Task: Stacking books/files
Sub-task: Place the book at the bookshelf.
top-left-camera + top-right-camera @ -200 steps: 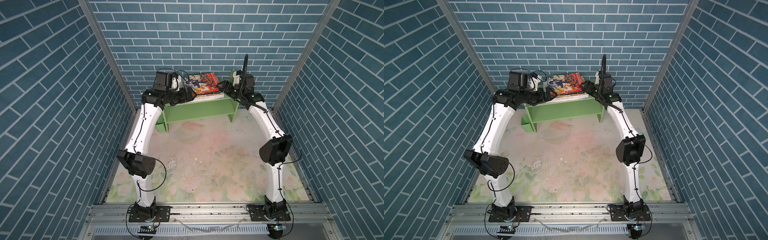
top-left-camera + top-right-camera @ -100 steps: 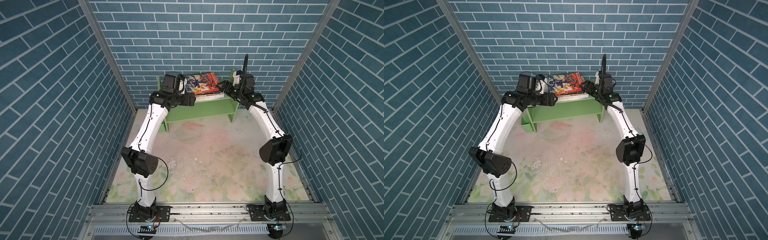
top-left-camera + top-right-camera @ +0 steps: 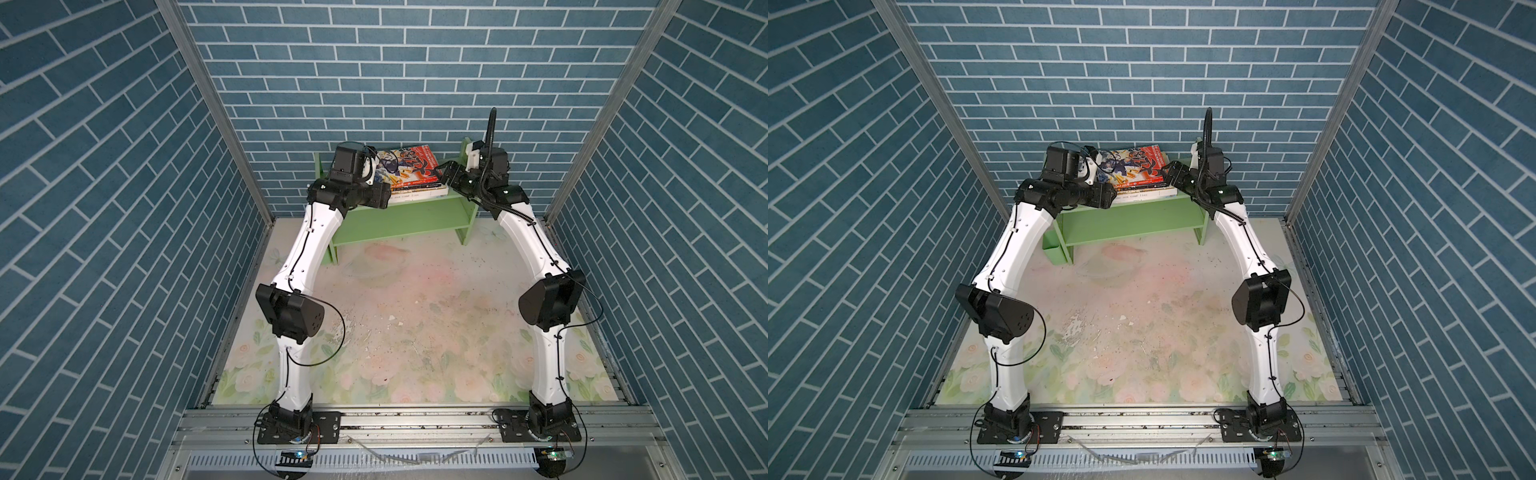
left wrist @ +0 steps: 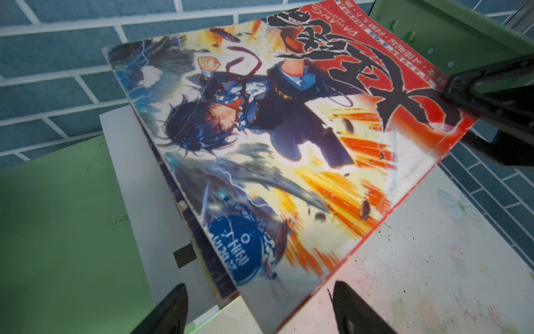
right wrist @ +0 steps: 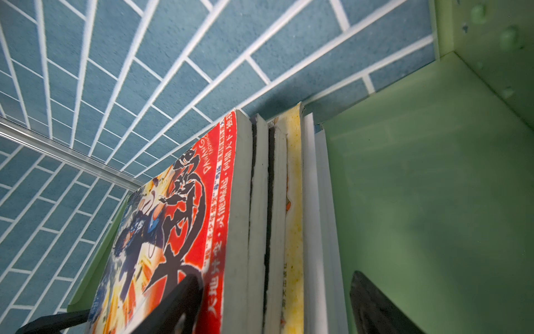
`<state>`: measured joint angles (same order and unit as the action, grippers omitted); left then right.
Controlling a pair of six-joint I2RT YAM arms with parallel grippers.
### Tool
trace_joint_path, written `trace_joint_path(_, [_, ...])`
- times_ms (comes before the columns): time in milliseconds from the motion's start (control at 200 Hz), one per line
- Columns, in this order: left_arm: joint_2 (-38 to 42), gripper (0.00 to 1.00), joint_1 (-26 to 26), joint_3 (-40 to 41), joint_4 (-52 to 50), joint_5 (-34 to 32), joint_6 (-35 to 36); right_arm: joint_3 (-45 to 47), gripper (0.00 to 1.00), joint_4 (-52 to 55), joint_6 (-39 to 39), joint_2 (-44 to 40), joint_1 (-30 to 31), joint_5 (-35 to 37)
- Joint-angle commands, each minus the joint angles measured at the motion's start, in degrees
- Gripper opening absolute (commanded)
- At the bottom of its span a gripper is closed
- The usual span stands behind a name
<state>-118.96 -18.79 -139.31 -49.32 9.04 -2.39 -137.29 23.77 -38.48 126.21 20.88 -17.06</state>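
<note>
Where my two arms reach to the back of the cell, a light green shelf (image 3: 399, 218) stands against the blue brick wall (image 3: 395, 83). Its upright end panel (image 3: 465, 151) rises just beside my right wrist. My left wrist housing hides the left end of the books in both top views. The shelf's feet rest on a worn floral mat (image 3: 415, 316). Brick-patterned panels close both sides, and my bases sit on a metal rail (image 3: 415, 426) in front.

The stack of books (image 5: 289, 231) lies flat on the shelf's top board, with the red comic (image 3: 411, 166) uppermost and yellow and white edges beneath it. My left gripper (image 4: 263, 312) stands wide and holds nothing, and the comic's corner juts between its fingers. My right gripper (image 5: 274, 306) is spread too, with one finger (image 5: 173, 303) over the red cover and its mate beside the shelf board. The stack's edge lies between them, ungripped.
</note>
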Motion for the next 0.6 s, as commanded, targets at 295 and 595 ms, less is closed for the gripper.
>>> trace_joint_path(295, [-1.0,0.60,0.1,-0.4,3.4,0.0,1.7,1.2,0.82,6.0,3.5,0.4,0.3,0.4])
trace_joint_path(595, [-1.1,0.47,0.2,0.4,4.9,-1.4,1.8,-0.1,0.82,6.0,3.6,1.3,0.2,0.0])
